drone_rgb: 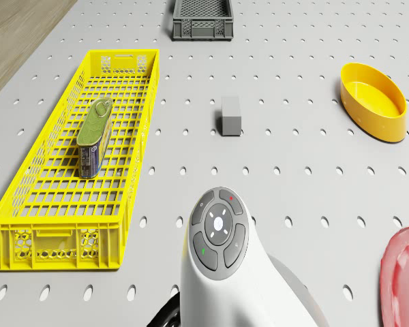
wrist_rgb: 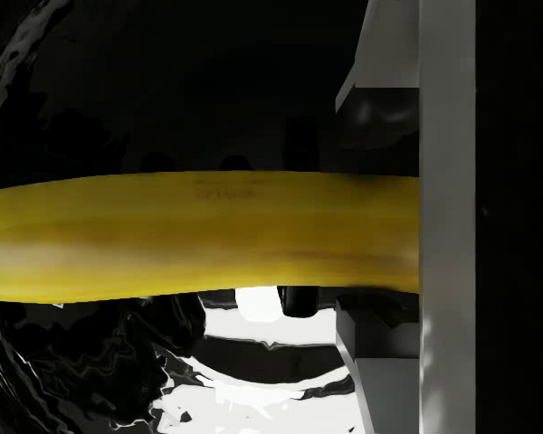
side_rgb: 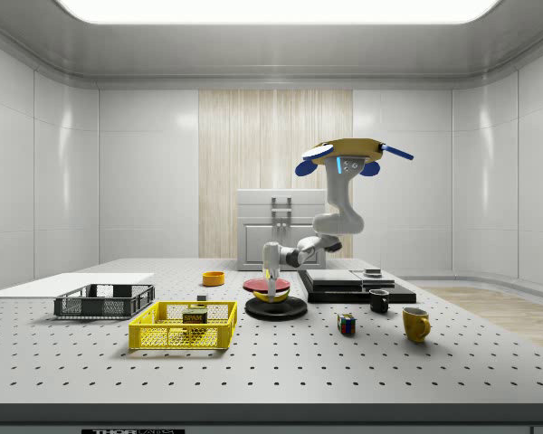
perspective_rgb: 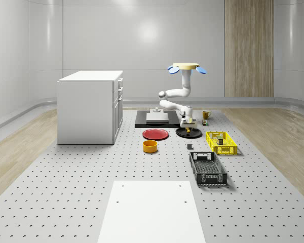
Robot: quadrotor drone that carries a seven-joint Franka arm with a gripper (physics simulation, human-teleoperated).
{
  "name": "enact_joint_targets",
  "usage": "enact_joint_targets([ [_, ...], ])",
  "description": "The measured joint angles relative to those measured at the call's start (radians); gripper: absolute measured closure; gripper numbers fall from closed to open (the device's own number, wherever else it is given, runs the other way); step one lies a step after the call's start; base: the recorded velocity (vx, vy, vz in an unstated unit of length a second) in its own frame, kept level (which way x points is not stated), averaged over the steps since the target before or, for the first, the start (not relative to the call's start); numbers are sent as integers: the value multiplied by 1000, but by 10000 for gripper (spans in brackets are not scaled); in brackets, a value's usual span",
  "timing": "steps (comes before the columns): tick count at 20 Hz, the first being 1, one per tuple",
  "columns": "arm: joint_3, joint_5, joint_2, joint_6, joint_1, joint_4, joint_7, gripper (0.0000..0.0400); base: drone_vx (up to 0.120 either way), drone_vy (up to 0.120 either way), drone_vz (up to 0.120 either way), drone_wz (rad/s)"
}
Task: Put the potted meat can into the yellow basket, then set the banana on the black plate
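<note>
Can (drone_rgb: 95, 136) is lying in the yellow basket (drone_rgb: 34, 225) already. Drone (side_rgb: 351, 154) is hovering beside the black plate (side_rgb: 276, 308); gripper (side_rgb: 271, 287) is clamping the banana (wrist_rgb: 199, 237), its length running crosswise between the fingers (wrist_rgb: 448, 181), plate sitting directly beneath them.

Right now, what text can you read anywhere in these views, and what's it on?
"SPAM": on the label of the potted meat can lying in the yellow basket, side view.
"THORLABS": apparently, on a plate on the table's front edge, side view; cut off by the frame, so uncertain.
Fine print on the can's side in the drone view: too small to read.
Faint mark on the banana, wrist view: unreadable.
</note>
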Motion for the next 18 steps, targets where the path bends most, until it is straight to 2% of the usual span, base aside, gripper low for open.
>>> enact_joint_targets([
  [3, 2, 2, 3, -4, 3, -1, 11, 55, 0, 0, 0, 0],
  [6, 20, 19, 2, -16, 10, -14, 18, 26, 0, 0, 0, 0],
  [11, 73, 68, -4, -46, 22, -45, 27, 7, 0, 0, 0, 0],
  [18, 135, 127, -12, -75, 32, -74, 35, 1, 0, 0, 0, 0],
])
